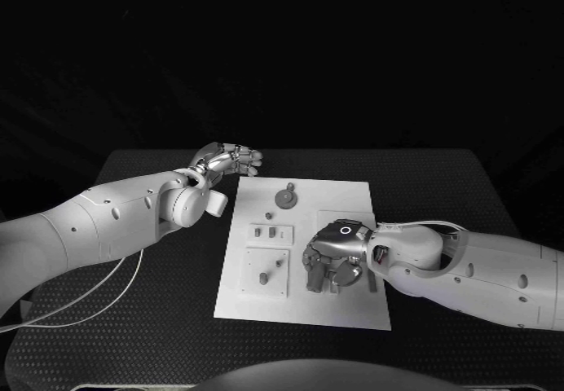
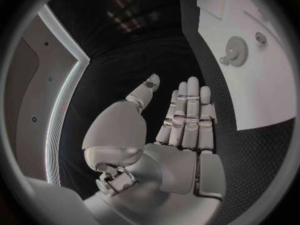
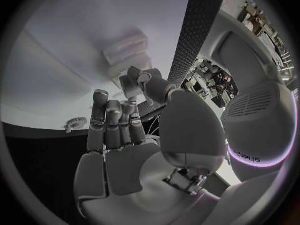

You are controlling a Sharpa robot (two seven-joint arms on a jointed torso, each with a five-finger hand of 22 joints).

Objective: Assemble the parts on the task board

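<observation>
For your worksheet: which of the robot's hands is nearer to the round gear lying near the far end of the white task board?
Left. The left hand hovers off the task board, just beyond its far left corner, close to the gear. The right hand is over the board's right half, nearer the robot.

— What lay under the board?
— A black table with a finely textured top (the weave showed plainly in the left wrist view).
— Anything else?
— White cables trailed over its near left corner.
</observation>
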